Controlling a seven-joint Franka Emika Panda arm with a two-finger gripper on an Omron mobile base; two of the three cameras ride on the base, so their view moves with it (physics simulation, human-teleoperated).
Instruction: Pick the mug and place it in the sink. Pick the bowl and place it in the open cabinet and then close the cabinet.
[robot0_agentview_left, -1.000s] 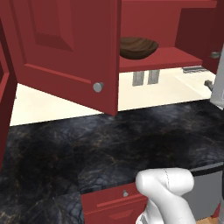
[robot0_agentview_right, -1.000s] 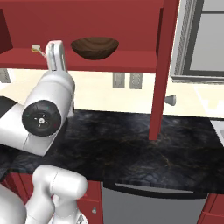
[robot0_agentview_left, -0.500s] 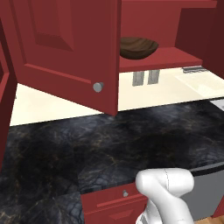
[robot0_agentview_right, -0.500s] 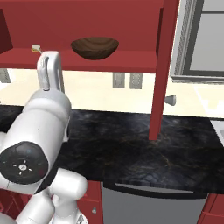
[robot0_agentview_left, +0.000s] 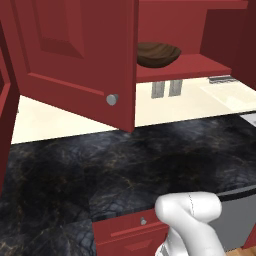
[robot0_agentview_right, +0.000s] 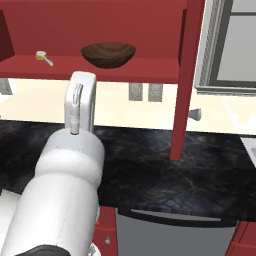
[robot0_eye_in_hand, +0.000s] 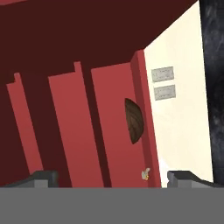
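Bowl shelved; your remaining step looks like closing the cabinet.

Left base view: you see the bowl (robot0_agentview_left: 158, 54) at about one o'clock, resting on the shelf of the cabinet (robot0_agentview_left: 186, 66), and the open door (robot0_agentview_left: 75, 55) swung out toward eleven o'clock with its knob (robot0_agentview_left: 112, 99) low on the free edge. Right base view: the bowl (robot0_agentview_right: 108, 54) sits at twelve o'clock with a small spoon-like object (robot0_agentview_right: 44, 57) well apart at ten, which the left view hides behind the door. Hand view, rolled sideways: the gripper (robot0_eye_in_hand: 109, 177) is spread wide and empty, bowl (robot0_eye_in_hand: 134, 120) ahead. Next, you likely need to get behind that door and push it shut.
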